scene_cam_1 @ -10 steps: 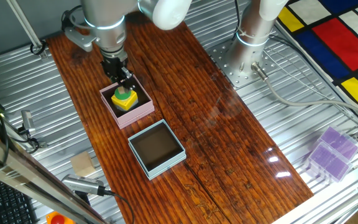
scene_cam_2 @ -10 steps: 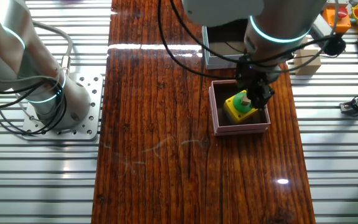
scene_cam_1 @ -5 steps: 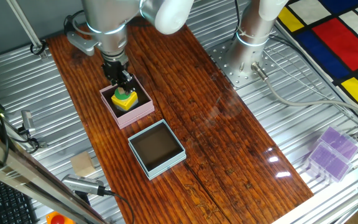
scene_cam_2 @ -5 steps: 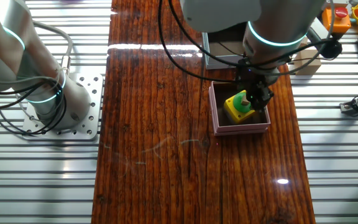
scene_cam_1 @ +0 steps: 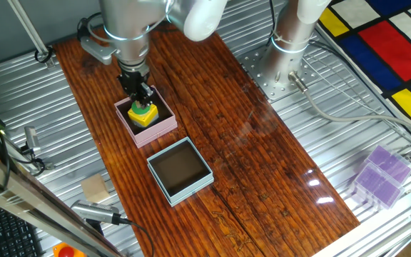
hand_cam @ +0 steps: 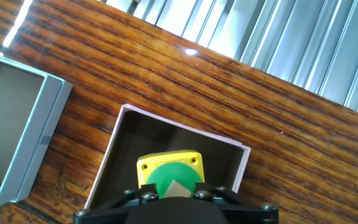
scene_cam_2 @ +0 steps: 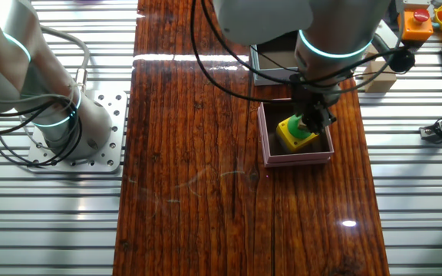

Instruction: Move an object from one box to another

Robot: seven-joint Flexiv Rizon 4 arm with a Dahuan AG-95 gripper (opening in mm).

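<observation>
I see my gripper (scene_cam_1: 142, 98) reaching down into the pink box (scene_cam_1: 164, 126), right over a push button (scene_cam_1: 145, 116) that is yellow with a round green top. In the other fixed view the gripper (scene_cam_2: 314, 121) hangs at the top of the same button (scene_cam_2: 292, 134), and the pink box (scene_cam_2: 298, 159) sits around them both. I cannot tell if the fingers are squeezing the button or just sitting close to it, because the dark fingers hide the spot where they meet it. The button looks like it rests on the dark floor of the pink box. In the hand view the button (hand_cam: 169, 173) is just ahead of the gripper (hand_cam: 174, 194), inside the pink box (hand_cam: 112, 146), nearer the wall on my side. The blue-grey box (hand_cam: 40, 137) sits off to one side of the pink one, close but not touching. In one fixed view the blue-grey box (scene_cam_1: 203, 177) lies beyond the pink box from the gripper, on the brown wooden table (scene_cam_1: 262, 157). Its dark brown floor has nothing on it.
</observation>
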